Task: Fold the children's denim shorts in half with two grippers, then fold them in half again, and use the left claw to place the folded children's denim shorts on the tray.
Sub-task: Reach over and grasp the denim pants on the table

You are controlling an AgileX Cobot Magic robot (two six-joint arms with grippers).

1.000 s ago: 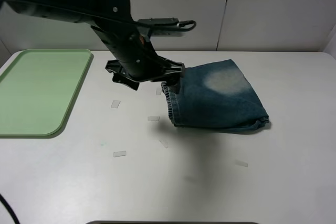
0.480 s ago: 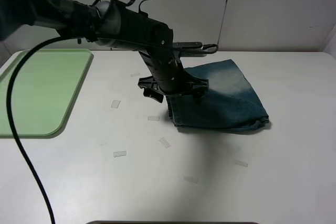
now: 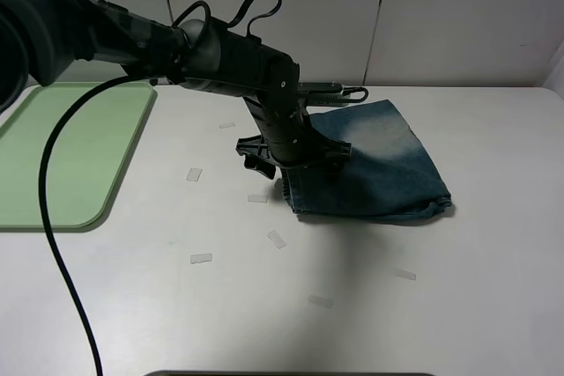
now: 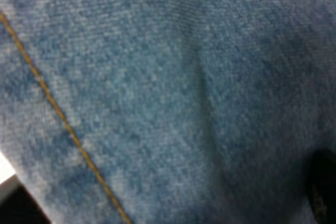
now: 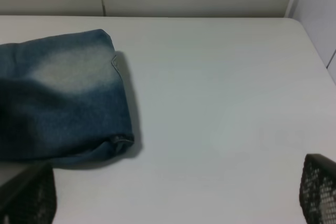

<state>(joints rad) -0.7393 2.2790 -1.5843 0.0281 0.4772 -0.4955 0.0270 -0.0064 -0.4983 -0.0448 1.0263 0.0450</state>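
Exterior high shows my left tool [image 3: 295,158] has swung in from the tray side and now sits right down on the near-left edge of the folded children's denim shorts [image 3: 379,169], fingers spread, nothing gripped yet. Left wrist is all denim, so I reckon the pickup comes next. Right tool [image 5: 168,203] stands apart, off the cloth. Tray [image 3: 62,165] waits far left on the white bench [image 3: 352,305], pale panelled wall behind.

Left claw [image 3: 295,158] over folded shorts [image 3: 379,169]
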